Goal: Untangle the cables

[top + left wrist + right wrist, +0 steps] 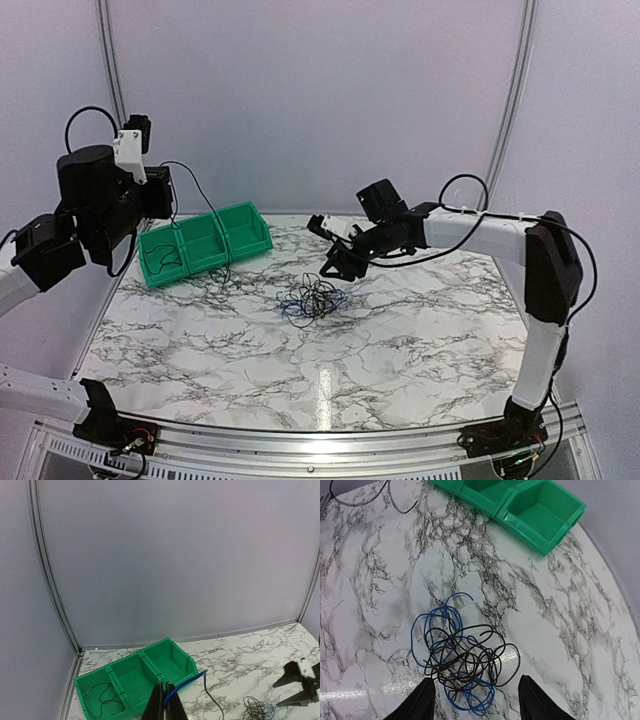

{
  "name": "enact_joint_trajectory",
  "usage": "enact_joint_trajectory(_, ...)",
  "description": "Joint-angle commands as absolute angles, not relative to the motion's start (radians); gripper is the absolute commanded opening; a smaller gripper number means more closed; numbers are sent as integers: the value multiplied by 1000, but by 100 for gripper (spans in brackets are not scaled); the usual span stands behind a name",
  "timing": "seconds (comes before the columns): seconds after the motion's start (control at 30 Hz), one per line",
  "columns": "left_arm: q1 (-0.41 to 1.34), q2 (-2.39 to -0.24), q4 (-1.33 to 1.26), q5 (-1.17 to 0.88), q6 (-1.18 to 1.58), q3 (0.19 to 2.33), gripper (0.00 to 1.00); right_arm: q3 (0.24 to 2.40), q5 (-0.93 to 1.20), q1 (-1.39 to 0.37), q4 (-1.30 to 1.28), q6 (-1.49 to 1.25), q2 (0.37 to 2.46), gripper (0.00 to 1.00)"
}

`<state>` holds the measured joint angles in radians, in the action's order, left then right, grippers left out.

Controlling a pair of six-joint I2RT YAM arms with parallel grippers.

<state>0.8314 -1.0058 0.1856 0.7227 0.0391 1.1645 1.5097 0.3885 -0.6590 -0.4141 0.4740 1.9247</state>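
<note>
Left gripper [164,687] is clamped tight on a blue cable [186,682], pinched between closed fingers [156,705] and jutting out to one side, a dark strand [212,696] drooping from it, all held high above the green bin [547,539]. One black coil [102,694] lies in the bin compartment farthest from the tangle, so I read this as the sorting step: one cable lifted clear and due to go into a compartment. On the other side the right gripper [476,680] hangs with its fingers [422,704] spread wide and nothing between them, just above the main tangle [462,662] of black and blue cables on the marble table [375,580], well apart from the bin. Its next move calls for coming down on one outlying loop, likeliest the blue arc at the tangle's edge, and closing on that alone, not on the knot. How many cables make up the heap is hard to make out; whether the dark strand is part of the blue cable or a second one I cannot tell; the left fingers are cut off by the frame edge.
</note>
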Motion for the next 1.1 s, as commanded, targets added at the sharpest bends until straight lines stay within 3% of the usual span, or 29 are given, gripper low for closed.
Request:
enact_joint_trajectory(0.0, 788, -1069, 274, 650, 102, 1219, 0, 1504, 431, -618, -474, 478, 1791, 58)
enact_joint_trajectory(0.27, 610, -1195, 371, 417, 199, 1321, 0, 1336, 447, -510, -457, 480, 1577, 60)
enact_joint_trajectory(0.5, 497, -1296, 443, 401, 170, 1453, 0, 1081, 505, -352, -316, 417, 1446, 63)
enact_joint_trajectory(0.73, 359, -1382, 470, 378, 151, 1545, 0, 921, 474, -301, -166, 403, 1432, 62)
enact_joint_trajectory(1.07, 238, -1494, 539, 398, 122, 1695, 0, 938, 476, -299, -154, 426, 1514, 61)
